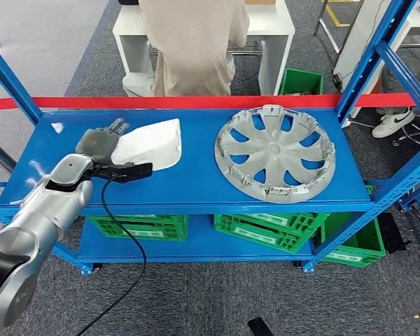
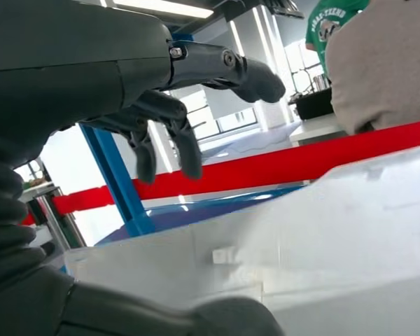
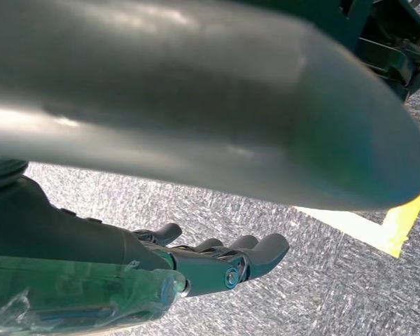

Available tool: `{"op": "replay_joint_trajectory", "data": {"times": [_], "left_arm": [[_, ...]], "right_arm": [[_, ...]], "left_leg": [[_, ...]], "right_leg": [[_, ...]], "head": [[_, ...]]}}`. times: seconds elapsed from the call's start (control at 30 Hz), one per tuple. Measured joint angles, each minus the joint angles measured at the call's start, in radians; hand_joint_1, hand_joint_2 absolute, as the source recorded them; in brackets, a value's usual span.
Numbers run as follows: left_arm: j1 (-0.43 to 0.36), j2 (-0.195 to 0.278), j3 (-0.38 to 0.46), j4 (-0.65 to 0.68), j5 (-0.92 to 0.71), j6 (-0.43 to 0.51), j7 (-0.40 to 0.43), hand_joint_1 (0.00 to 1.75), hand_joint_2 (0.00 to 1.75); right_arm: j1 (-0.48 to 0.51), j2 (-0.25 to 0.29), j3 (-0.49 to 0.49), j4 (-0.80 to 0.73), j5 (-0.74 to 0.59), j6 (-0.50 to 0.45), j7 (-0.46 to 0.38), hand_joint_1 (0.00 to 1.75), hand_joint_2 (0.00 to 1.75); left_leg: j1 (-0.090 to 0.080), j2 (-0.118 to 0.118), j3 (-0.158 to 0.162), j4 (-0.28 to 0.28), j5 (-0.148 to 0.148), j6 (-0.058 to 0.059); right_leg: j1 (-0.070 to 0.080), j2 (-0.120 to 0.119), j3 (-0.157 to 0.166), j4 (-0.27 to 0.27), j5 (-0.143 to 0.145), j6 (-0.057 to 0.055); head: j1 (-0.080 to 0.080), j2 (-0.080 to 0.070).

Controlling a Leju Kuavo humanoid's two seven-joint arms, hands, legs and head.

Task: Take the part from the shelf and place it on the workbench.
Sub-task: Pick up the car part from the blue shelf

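My fingers (image 2: 189, 150) on the left hand (image 1: 98, 143) are spread apart above the near end of the white part (image 1: 150, 143), thumb below, holding nothing yet. The part lies flat on the blue shelf (image 1: 197, 178), well apart from a silver wheel cover (image 1: 275, 152). To grip well, I should slide further over the edge, then close firmly. My right hand (image 3: 218, 262) hangs loosely spread, holding nothing.

White plastic part (image 1: 154, 143) flat on blue shelf (image 1: 197, 178), left side.
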Motion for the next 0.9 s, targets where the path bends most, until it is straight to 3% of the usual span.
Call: {"op": "replay_joint_trajectory", "data": {"times": [0.1, 0.27, 0.73, 0.9], "left_arm": [[0.0, 0.0, -0.001, 0.0, 0.003, -0.016, 0.005, 0.0, 0.0], [0.002, -0.001, 0.003, 0.014, 0.03, -0.17, 0.033, 0.0, 0.0], [0.003, -0.001, 0.005, 0.034, 0.035, -0.197, 0.033, 0.0, 0.0], [0.001, 0.001, 0.012, 0.039, 0.049, -0.296, 0.032, 0.0, 0.0]], "right_arm": [[0.0, 0.0, 0.0, 0.0, 0.0, 0.0, 0.0, 0.0, 0.0], [0.0, 0.0, -0.001, 0.0, 0.001, 0.005, 0.002, 0.0, 0.0], [-0.001, 0.0, -0.003, 0.0, 0.003, 0.007, 0.003, 0.0, 0.0], [-0.002, 0.0, -0.003, 0.0, 0.007, 0.013, 0.003, 0.0, 0.0]], "left_leg": [[0.0, 0.0, 0.0, 0.0, 0.0, 0.0], [0.0, 0.0, 0.0, 0.0, 0.0, 0.0], [0.0, 0.0, 0.0, 0.0, 0.0, 0.0], [0.0, 0.0, 0.0, 0.0, 0.0, 0.0]], "right_leg": [[0.0, 0.0, 0.0, 0.0, 0.0, 0.0], [0.0, 0.0, 0.0, 0.0, 0.0, 0.0], [0.0, 0.0, 0.0, 0.0, 0.0, 0.0], [0.0, 0.0, 0.0, 0.0, 0.0, 0.0]], "head": [[0.0, 0.0], [0.0, 0.0], [0.0, 0.0], [0.0, 0.0]]}}
